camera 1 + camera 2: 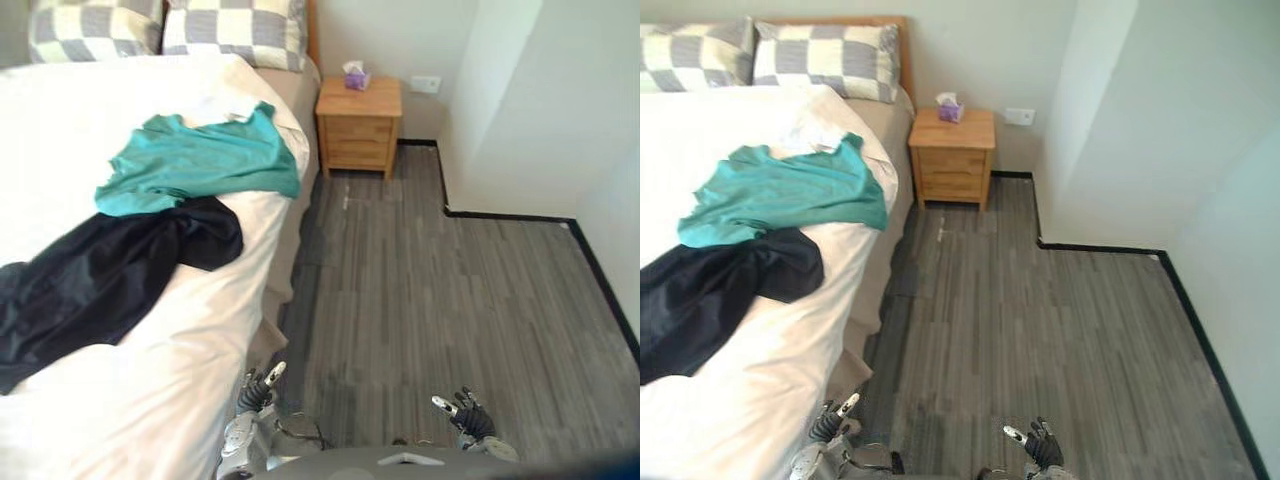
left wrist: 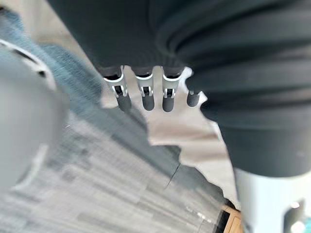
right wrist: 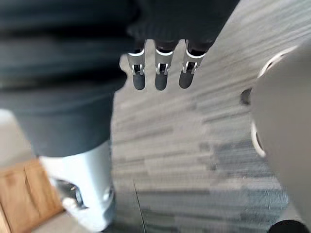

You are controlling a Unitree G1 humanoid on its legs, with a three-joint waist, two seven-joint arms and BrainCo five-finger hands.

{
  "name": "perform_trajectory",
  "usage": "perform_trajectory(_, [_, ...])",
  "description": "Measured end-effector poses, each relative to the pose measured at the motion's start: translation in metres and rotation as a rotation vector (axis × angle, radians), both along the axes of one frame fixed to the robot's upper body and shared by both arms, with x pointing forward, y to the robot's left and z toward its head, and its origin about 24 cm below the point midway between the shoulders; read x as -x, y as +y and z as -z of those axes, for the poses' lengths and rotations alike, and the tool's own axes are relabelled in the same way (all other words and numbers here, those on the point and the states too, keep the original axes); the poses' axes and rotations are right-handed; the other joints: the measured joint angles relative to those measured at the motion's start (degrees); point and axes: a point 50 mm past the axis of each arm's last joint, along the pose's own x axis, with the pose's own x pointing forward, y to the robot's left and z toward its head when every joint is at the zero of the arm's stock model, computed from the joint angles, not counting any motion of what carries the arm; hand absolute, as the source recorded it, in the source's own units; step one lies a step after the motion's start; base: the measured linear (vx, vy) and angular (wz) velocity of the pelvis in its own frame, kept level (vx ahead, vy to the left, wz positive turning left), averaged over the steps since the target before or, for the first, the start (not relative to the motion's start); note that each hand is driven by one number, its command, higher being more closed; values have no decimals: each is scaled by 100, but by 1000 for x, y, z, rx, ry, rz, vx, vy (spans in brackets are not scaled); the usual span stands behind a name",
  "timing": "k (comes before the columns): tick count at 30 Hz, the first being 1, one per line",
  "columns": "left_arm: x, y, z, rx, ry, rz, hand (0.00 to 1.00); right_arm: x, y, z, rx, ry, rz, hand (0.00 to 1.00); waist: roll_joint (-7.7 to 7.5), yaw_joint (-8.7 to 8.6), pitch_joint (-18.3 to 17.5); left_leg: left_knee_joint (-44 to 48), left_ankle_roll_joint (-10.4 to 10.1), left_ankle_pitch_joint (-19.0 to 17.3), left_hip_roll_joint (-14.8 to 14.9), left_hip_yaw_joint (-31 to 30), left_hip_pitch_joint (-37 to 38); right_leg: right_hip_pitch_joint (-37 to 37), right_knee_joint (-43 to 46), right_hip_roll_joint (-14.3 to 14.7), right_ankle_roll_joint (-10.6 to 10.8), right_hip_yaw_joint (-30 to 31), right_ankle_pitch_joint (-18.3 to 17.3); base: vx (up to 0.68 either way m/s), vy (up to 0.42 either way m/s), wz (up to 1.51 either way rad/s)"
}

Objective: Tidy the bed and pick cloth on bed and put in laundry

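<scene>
The teal T-shirt (image 1: 200, 160) lies crumpled on the white bed (image 1: 180, 400), close to its floor-side edge and nearer the checked pillows (image 1: 235, 30). The black garment (image 1: 100, 280) sprawls just below it toward the foot, its upper end touching the shirt's hem. Both look dropped rather than folded, so they are the cloth to collect.

The left hand (image 1: 262, 385) hangs low beside the bed's edge and the right hand (image 1: 465, 408) hangs over the grey floor (image 1: 450, 290). Their fingers (image 2: 146, 97) (image 3: 160, 80) are loosely extended and hold nothing. I judge that no pick has begun, and the hands stay down. The black garment is the nearer one to pick first.
</scene>
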Motion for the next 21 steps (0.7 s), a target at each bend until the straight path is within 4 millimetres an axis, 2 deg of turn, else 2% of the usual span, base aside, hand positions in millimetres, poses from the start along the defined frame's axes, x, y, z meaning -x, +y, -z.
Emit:
perform_trajectory(1, [1,-1,1,0,3,4,0,-1,-1,0,1,-1,-3,0,35,-7,-2,-451,-1,165,-31,-27,26,-11,21,-15,58,12,-18,220,321,-10])
perform_trajectory(2, [2,-1,1,-6,3,32,0,0,-2,1,0,17,-13,0,58,15,36,-1072,208,663,-182,68,252,34,-12,-144,217,134,4,194,277,-14])
perform_trajectory(3, [3,2,1,-14,1,38,0,1,1,2,-9,23,-23,0,-13,30,10,-1231,251,696,-289,172,294,41,-59,-200,215,140,50,270,276,-11])
perform_trajectory(4, [4,8,0,-29,-4,49,0,0,8,3,-24,24,-50,0,-128,20,-4,-1323,325,724,-444,229,292,48,-166,-325,211,130,68,228,154,-8])
perform_trajectory(5, [4,9,-1,-29,-8,54,0,0,10,3,-31,21,-53,0,-174,26,15,-1316,382,697,-500,295,294,49,-210,-389,253,135,99,252,151,-15])
perform_trajectory(7, [6,8,0,-9,-19,74,0,0,10,3,-29,22,-51,0,-171,54,20,-1299,509,618,-524,499,389,67,-284,-450,339,150,238,154,93,-31])
perform_trajectory(9, [6,8,0,1,-23,85,0,0,9,3,-22,26,-47,0,-175,106,18,-1298,525,586,-512,648,477,93,-314,-463,351,184,292,105,29,-33])
perform_trajectory(12, [3,3,-1,-14,-27,170,0,3,4,4,25,67,-62,0,-157,146,29,-1290,395,394,-503,669,517,-40,-135,-429,268,355,262,69,24,-31])
perform_trajectory(13, [2,0,-1,-15,-25,208,0,4,0,5,42,92,-39,0,-138,168,19,-1477,344,186,-607,579,527,-358,405,-503,159,458,48,11,43,-32])
perform_trajectory(14, [2,0,0,-27,-16,237,0,3,-2,5,47,96,-19,0,-134,148,17,-1671,345,137,-695,470,619,-642,997,-597,139,539,-127,23,55,-36])
perform_trajectory(15, [2,-2,0,-35,-5,287,0,-2,-7,3,56,80,-1,0,-209,113,64,-1911,335,145,-801,469,789,-1269,2246,-791,-24,649,-184,42,61,-22])
perform_trajectory(16, [1,-1,0,-40,-3,306,0,-4,-7,2,57,74,5,0,-236,83,79,-2006,337,148,-849,460,879,-1494,2732,-874,-73,715,-124,84,79,-4])
perform_trajectory(17, [0,2,0,-60,7,356,0,-8,-8,1,60,61,21,0,-342,-26,141,-2229,362,163,-993,308,1161,-1976,3919,-1081,-72,934,306,134,69,21])
perform_trajectory(18, [-2,3,-1,-68,6,377,0,-9,-8,0,56,54,36,0,-305,-158,165,-2281,393,172,-985,146,1373,-2261,4610,-1107,13,1061,716,168,54,27])
perform_trajectory(19, [-1,4,0,-72,9,377,0,-9,-7,0,52,54,40,0,-332,-189,150,-2283,394,171,-972,112,1420,-2334,4777,-1089,21,1095,760,216,12,26])
perform_trajectory(20, [-2,7,-1,-77,12,371,0,-9,-4,0,43,50,45,0,-427,-176,154,-2267,437,125,-911,-5,1572,-2527,5033,-997,12,1057,288,250,-31,25])
perform_trajectory(21, [-7,6,-2,-68,9,363,0,-10,-3,0,31,42,66,0,-440,-188,180,-2243,460,103,-836,-156,1655,-2700,4987,-894,29,877,-191,270,-61,28])
